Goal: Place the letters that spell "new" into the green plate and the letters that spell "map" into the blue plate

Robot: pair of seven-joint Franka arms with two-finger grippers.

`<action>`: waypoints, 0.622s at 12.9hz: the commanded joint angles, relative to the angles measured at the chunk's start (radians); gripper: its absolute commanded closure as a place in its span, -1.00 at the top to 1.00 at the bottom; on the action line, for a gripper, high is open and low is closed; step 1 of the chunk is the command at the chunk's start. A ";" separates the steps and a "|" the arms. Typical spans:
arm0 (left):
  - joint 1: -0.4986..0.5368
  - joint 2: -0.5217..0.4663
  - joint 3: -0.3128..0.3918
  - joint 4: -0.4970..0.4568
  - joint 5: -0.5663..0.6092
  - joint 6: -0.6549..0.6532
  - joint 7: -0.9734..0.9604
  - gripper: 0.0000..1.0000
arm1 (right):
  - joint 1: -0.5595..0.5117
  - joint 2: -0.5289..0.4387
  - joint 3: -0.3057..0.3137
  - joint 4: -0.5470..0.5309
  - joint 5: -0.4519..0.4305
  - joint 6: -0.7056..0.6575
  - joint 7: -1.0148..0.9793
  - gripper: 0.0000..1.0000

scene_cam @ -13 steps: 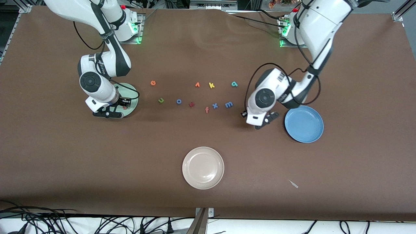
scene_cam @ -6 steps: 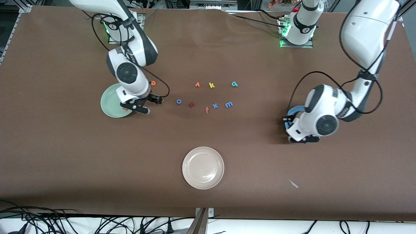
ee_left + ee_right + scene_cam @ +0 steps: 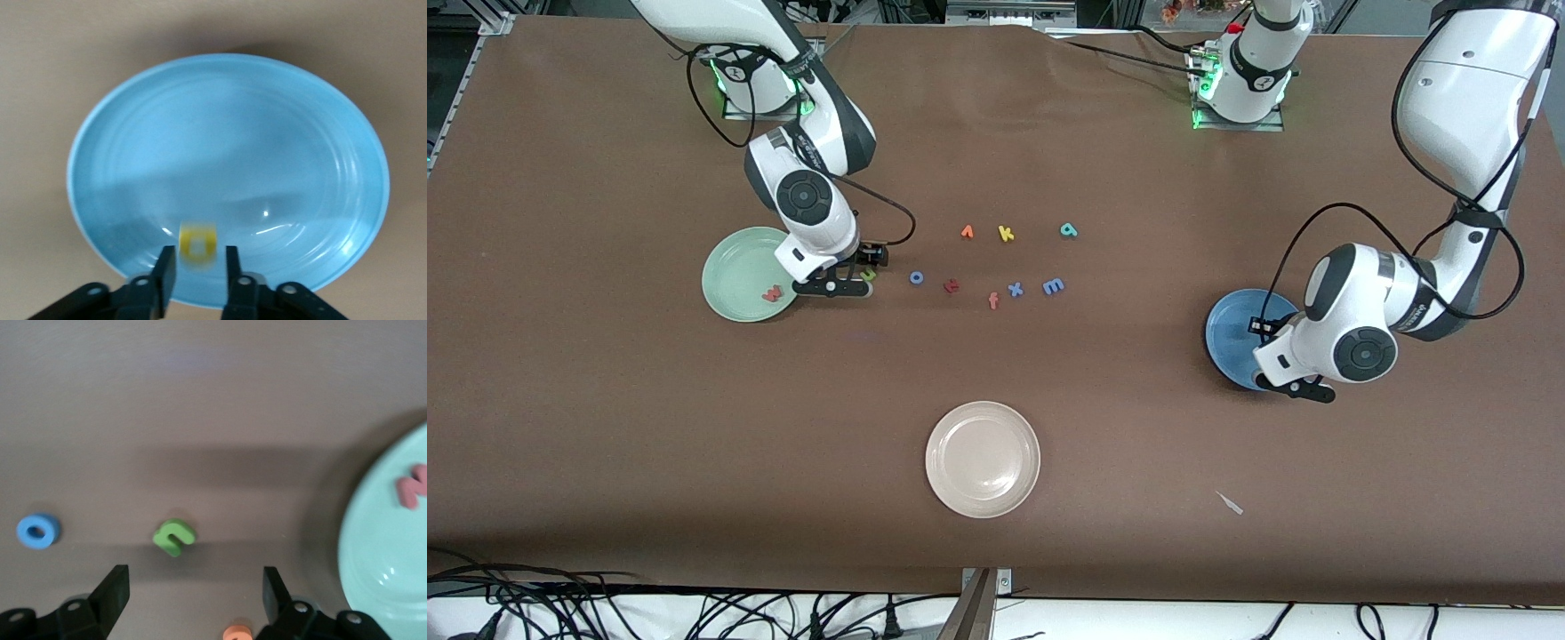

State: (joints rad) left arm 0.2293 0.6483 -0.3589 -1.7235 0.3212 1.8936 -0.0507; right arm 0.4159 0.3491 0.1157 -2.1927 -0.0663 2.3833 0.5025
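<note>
Right, we count three plates on the brown table: a green plate point(image 3: 734, 271) toward the right arm's end, a blue plate point(image 3: 1230, 331) toward the left arm's end, and a beige plate point(image 3: 983, 460) nearest the front camera.

Letters next. One sits in the green plate: the red w point(image 3: 772, 292), near the rim on the side nearer the front camera. On the cloth, between the green and blue plates, the front view gives us nine. Three lie in the farther row: an orange arrow shape point(image 3: 967, 232), a yellow k point(image 3: 1006, 234) and the teal p point(image 3: 1068, 230). Six lie in the nearer row: the green n point(image 3: 867, 274), a blue o point(image 3: 916, 277), a dark red t point(image 3: 951, 285), an orange f point(image 3: 993, 301), a blue x point(image 3: 1015, 288) and the blue m point(image 3: 1054, 285).

The right gripper point(image 3: 195, 587) hangs low just beside the green plate, its jaws spread wide. The n lies flat on the cloth between them, touching neither finger. At the edge of the right wrist view we catch one more orange letter point(image 3: 237, 633), which may be the e.

Over at the blue plate, the left gripper point(image 3: 199, 267) hovers above the plate's inside. Its jaws stand narrowly parted. The yellow a point(image 3: 199, 242) shows blurred just off the fingertips, over the plate. We can't tell whether it touches them.
</note>
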 commanded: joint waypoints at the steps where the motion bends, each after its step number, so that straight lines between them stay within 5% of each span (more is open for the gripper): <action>1: -0.004 -0.012 -0.017 0.028 0.000 -0.019 -0.001 1.00 | -0.009 -0.021 0.021 -0.059 -0.006 0.073 -0.189 0.74; 5: -0.008 -0.067 -0.107 -0.008 -0.168 -0.005 -0.154 1.00 | -0.009 -0.004 0.021 -0.084 -0.035 0.138 -0.310 0.52; 8: 0.002 -0.183 -0.234 -0.193 -0.169 0.129 -0.389 1.00 | -0.009 0.039 0.021 -0.082 -0.101 0.215 -0.326 0.38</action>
State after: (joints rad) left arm 0.2245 0.5851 -0.5477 -1.7585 0.1765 1.9365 -0.3260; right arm 0.4156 0.3641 0.1280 -2.2672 -0.1202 2.5455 0.1946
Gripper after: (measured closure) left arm 0.000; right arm 0.273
